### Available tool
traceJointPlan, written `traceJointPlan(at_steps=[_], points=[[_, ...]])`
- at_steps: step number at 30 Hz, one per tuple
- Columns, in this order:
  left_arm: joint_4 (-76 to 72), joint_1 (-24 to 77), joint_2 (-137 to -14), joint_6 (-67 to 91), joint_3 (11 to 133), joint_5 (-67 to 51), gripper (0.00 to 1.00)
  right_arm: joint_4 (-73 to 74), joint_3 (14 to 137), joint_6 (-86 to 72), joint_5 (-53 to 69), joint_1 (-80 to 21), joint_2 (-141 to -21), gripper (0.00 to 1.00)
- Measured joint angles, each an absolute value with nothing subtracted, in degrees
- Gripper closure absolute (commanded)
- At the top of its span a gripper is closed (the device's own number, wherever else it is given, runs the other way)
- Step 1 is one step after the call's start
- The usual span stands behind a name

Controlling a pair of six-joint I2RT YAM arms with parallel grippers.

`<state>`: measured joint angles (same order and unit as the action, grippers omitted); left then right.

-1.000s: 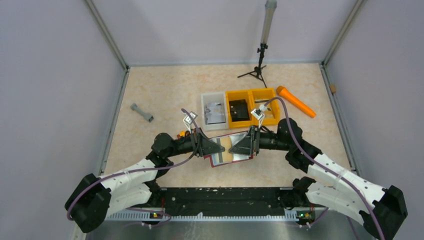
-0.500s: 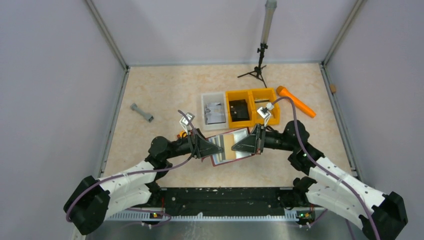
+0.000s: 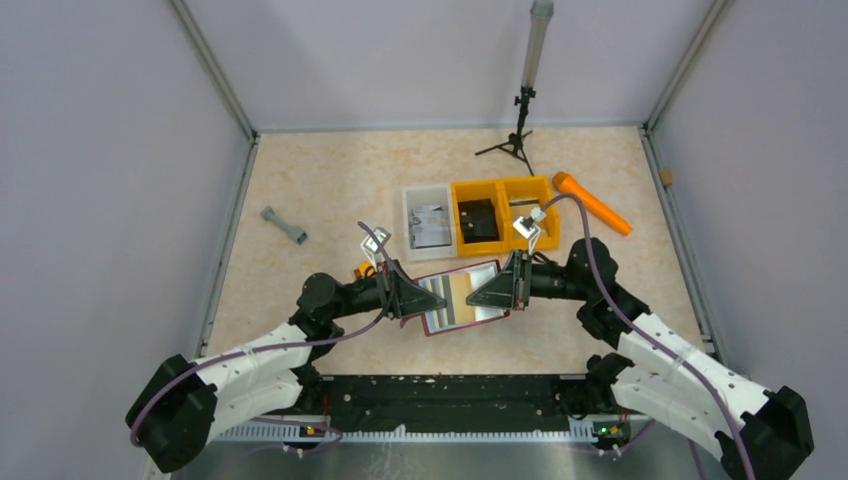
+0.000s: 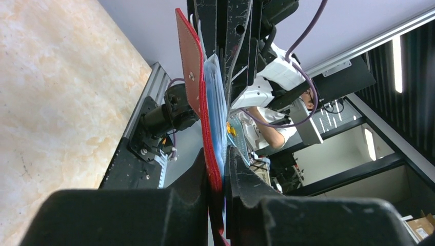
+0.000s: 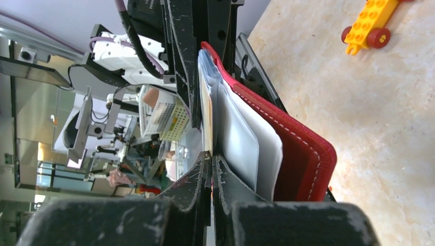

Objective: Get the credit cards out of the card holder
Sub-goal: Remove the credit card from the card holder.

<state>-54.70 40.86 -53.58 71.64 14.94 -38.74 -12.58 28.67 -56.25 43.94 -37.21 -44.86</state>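
Jaws tight on card holder (image 3: 458,300)

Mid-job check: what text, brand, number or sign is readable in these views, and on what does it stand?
No text can be read in any view.
credit cards in the card holder: dark stripes show, any print too small to read.
Contents of the clear bin: too blurred to read.

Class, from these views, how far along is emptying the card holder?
Done: the card holder is held open between both arms, the left gripper clamping its red cover. In hand: the right gripper pinches a thin pale layer inside, possibly a card. Left: the credit cards sit in their pockets; one already lies in the orange bin.
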Motion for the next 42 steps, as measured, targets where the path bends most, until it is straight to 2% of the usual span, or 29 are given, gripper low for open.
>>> traceJointPlan(at_steps=[5,16,18,21,32,36,42], points=[[-52.62,40.05,-53.23,71.72,14.83,-39.64,1.0,-9.02,29.06,-53.93,47.35,-34.28,-45.01,0.98],[-52.01,39.42,-52.88,71.9,14.74,-40.25,1.0,-5.61,29.78,-51.79,50.33,-31.22,-44.34,1.0],[-51.77,39.05,-52.51,71.88,14.74,-40.56,0.96,-5.43,29.78,-51.64,50.76,-30.55,-44.16,1.0],[-51.35,38.63,-52.12,71.64,14.74,-41.04,0.99,-5.58,29.78,-52.05,51.13,-30.09,-43.99,1.0],[-49.45,38.19,-51.03,71.05,14.74,-41.1,1.0,-2.37,30.92,-50.35,51.05,-29.52,-43.9,1.0],[-42.5,35.18,-47.09,69.71,14.68,-40.16,1.0,6.2,34.33,-44.75,47.97,-26.63,-43.88,1.0],[-22.92,30.52,-39.22,63.46,15.29,-35.79,1.0,17.65,39.7,-36.58,34.98,-24.53,-43.9,1.0]])
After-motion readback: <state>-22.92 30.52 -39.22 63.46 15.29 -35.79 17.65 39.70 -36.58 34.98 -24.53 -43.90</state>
